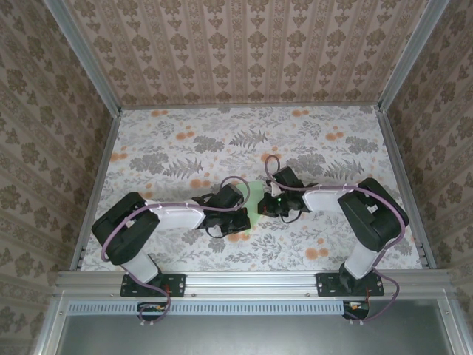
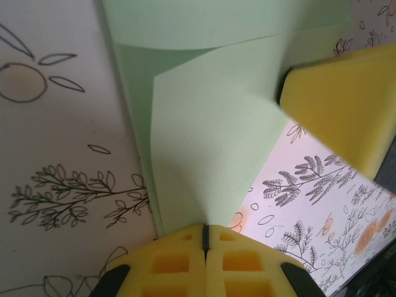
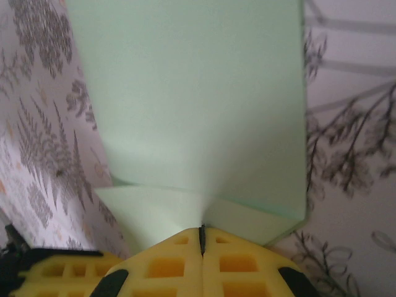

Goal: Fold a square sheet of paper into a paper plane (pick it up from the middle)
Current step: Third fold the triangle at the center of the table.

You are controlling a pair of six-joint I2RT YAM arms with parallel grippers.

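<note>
— Left wrist view: what has the left gripper [image 2: 205,232] got?
— Its jaws are pinching an edge of the square sheet of paper [image 2: 210,142]. The sheet spreads out ahead of them with one flap folded over.
— And the right gripper [image 3: 202,234]?
— Jaws pressed together on another edge, with the sheet stretching ahead of them above the floral tabletop [image 3: 37,124].

The paper [image 2: 204,154] is plain pale mint-green, the left hand [image 2: 205,238] and right hand [image 3: 202,234] yellow, the bench [image 1: 185,140] white with grey ferns and orange blossoms, the walls [image 1: 244,52] beige damask.
</note>
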